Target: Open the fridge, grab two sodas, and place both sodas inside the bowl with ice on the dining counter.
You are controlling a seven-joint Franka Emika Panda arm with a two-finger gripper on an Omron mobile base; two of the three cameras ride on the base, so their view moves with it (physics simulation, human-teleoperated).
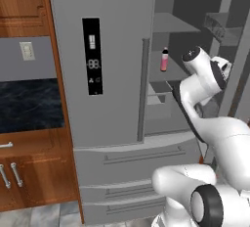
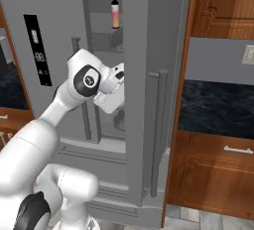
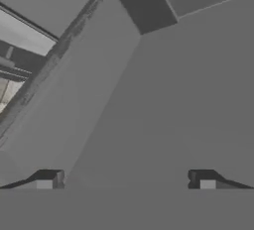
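Fridge (image 1: 112,50) door open, soda (image 1: 164,59) inside

Even, flat rendered light, soft shadows, slightly blurry, no glare.

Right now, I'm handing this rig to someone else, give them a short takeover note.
Gripper: open, holding nothing, facing a plain grey fridge surface.
Fridge: right door swung open, left door shut; the arm reaches into the opened side.
Sodas: one pink bottle stands upright on an inner shelf, untouched. A second one can't be made out.
Done: fridge opened.
Left: grab both sodas, carry them to the bowl with ice on the dining counter.
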